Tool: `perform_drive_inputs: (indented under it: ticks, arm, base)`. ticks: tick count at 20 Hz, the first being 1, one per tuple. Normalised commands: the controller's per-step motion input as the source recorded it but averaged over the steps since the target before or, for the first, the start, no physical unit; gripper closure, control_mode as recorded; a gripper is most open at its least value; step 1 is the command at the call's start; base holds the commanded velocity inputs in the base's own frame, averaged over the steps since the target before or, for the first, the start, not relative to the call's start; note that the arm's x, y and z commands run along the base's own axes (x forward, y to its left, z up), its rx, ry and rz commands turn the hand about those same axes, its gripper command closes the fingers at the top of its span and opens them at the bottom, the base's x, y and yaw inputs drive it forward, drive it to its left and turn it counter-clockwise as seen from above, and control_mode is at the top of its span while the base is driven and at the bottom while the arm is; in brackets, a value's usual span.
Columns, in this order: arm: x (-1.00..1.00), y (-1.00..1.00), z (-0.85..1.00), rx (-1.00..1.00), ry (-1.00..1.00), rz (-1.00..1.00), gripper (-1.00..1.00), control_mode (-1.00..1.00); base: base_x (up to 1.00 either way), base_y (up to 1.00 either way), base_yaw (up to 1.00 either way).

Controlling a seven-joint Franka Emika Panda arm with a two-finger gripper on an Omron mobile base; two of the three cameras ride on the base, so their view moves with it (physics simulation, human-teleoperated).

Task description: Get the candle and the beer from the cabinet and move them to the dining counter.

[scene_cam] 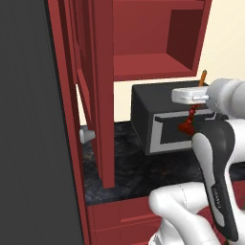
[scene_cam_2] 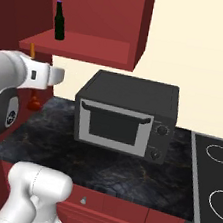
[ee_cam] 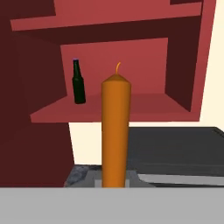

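Observation:
My gripper (scene_cam: 194, 101) is shut on the candle, an orange taper (ee_cam: 116, 131) that stands upright close in front of the hand camera. Its orange tip (scene_cam: 204, 75) shows above the hand, and its dark red holder (scene_cam: 186, 125) hangs below it in front of the microwave. From the right the candle's foot (scene_cam_2: 33, 103) hangs over the worktop, below the gripper (scene_cam_2: 36, 84). The beer (scene_cam_2: 59, 22), a dark bottle with a purple cap, stands upright on the red shelf of the cabinet (scene_cam_2: 92, 47), also seen beyond the candle (ee_cam: 78, 83). The dining counter is out of view.
A black microwave (scene_cam_2: 125, 115) sits on the black marble worktop (scene_cam_2: 100, 167) under the cabinet shelf. The cabinet's open door (scene_cam: 103, 95) juts out to the left of the arm. A stove top (scene_cam_2: 215, 174) lies at the right, and a dark tall panel (scene_cam: 28, 143) stands at far left.

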Motion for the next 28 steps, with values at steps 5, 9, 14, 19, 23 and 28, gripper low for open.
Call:
perform_drive_inputs:
  ticks: [5,9,14,19,23,28]
  arm:
    - [-0.47,0.0,-0.2,0.0,0.0,0.0,1.0,-1.0]
    - [-0.2,0.0,-0.02,0.0,0.01,0.0,1.0,-1.0]
    - [-0.01,0.0,0.0,0.0,0.03,0.0,1.0,-1.0]
    - [0.0,0.0,0.0,0.0,0.05,0.0,1.0,-1.0]
    - [0.0,-0.01,-0.08,0.0,0.0,0.0,1.0,-1.0]
    - [0.0,0.0,-0.03,-0.01,0.0,0.0,1.0,-1.0]
  base:
    - [0.0,0.0,0.0]
    - [0.0,0.0,0.0]
    - [0.0,0.0,0.0]
    - [0.0,0.0,0.0]
    - [0.0,0.0,0.0]
    - [0.0,0.0,0.0]
